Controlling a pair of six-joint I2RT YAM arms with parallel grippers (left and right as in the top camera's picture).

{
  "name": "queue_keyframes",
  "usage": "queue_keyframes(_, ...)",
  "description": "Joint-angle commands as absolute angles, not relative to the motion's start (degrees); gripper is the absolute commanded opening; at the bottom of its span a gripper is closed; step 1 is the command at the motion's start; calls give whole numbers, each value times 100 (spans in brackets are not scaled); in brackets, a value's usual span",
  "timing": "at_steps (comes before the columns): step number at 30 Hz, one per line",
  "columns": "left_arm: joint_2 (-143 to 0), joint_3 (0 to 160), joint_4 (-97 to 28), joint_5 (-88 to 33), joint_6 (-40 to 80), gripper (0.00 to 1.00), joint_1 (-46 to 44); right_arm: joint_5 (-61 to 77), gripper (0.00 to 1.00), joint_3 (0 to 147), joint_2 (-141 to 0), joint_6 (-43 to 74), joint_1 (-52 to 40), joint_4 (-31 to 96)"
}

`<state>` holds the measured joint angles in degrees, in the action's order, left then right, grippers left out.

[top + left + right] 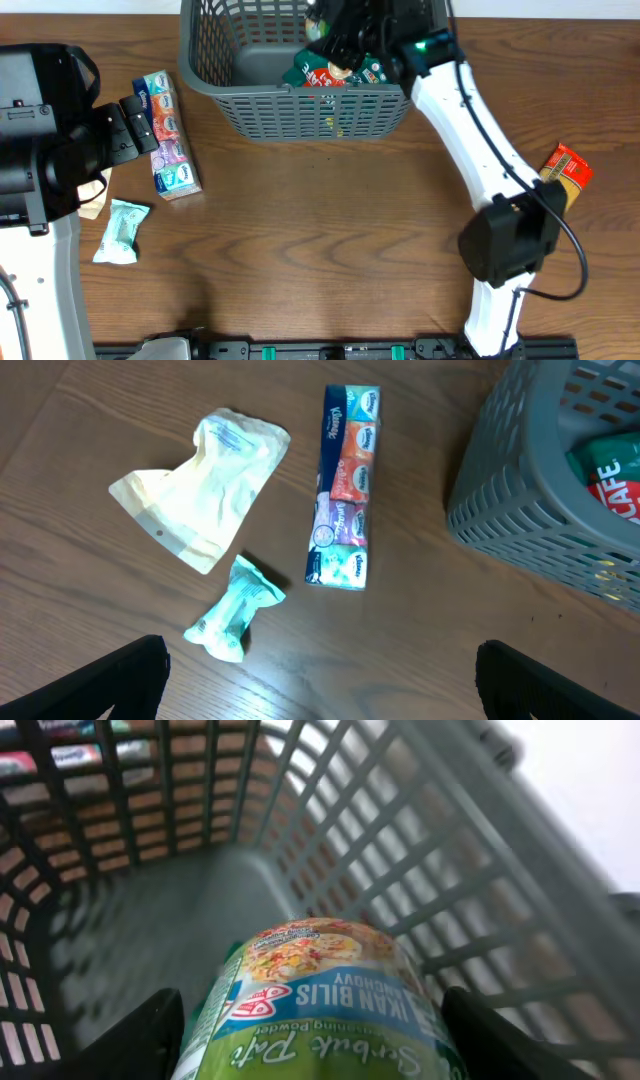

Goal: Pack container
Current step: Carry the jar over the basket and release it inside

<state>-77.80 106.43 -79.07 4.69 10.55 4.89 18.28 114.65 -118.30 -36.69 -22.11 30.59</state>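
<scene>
The dark grey slotted container (300,108) stands at the table's back centre; it also shows in the left wrist view (530,510) and fills the right wrist view (150,850). My right gripper (348,42) reaches inside it at its right end. Its fingers (310,1045) are shut on a green and blue seasoning jar (320,990), held above the floor. A green and red packet (325,72) lies inside (610,465). My left gripper (140,125) is open and empty above the table, left of the container (320,690).
A long pack of tissues (168,135) (345,485), a cream pouch (95,192) (205,485) and a small teal packet (122,230) (235,610) lie on the left by my left gripper. An orange-red box (566,170) lies at the right edge.
</scene>
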Motion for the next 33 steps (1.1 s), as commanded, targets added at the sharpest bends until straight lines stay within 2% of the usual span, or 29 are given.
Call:
queue_keyframes(1,-7787,10619,-7902,471,1107,99,523,1997,1,11555,-11681,-3623,-2338,2954)
queue_keyframes(5,-7787,10619,-7902,471,1107,99,523,1994,1,11555,-11681,-3533,-2346,2936)
queue_keyframes(6,-7787,10619,-7902,471,1107,99,523,1992,10,11555,-11681,-3444,-2346,2936)
queue_keyframes(8,-7787,10619,-7902,469,1107,99,523,1997,77,11555,-11681,-3251,-2346,2936)
queue_keyframes(15,-7787,10619,-7907,469,1107,99,523,1990,79,11555,-11681,-3173,-2346,2961)
queue_keyframes(20,-7787,10619,-7907,471,1107,99,523,1970,76,11555,-11646,-3105,-2342,2969)
queue_keyframes(23,-7787,10619,-7905,471,1105,99,523,1881,81,11557,-11518,-3065,-2305,2899)
queue_keyframes(25,-7787,10619,-7905,471,1105,99,523,1640,81,11559,-11382,-3004,-2246,2845)
queue_keyframes(29,-7787,10619,-7905,471,1105,99,523,993,84,11561,-11006,-1953,-1942,2790)
queue_keyframes(33,-7787,10619,-7905,471,1107,98,523,631,85,11561,-10519,-519,-1267,3282)
